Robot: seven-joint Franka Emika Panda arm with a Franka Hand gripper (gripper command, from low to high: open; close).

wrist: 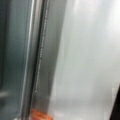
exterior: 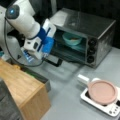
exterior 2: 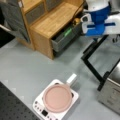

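My gripper, white with blue parts, hangs at the left end of a silver toaster oven, close against its lowered door. In a front view the gripper sits above the door's black handle bar. Inside the oven stands a teal bowl with something brown in it. The wrist view is filled by the door's glass and metal edge, with a small orange patch at the bottom. The fingers show in both front views.
A pink pan with a white handle rests on a white induction cooker, which also shows in a front view. A wooden cabinet with an open grey drawer stands beside the arm. The floor is a grey table.
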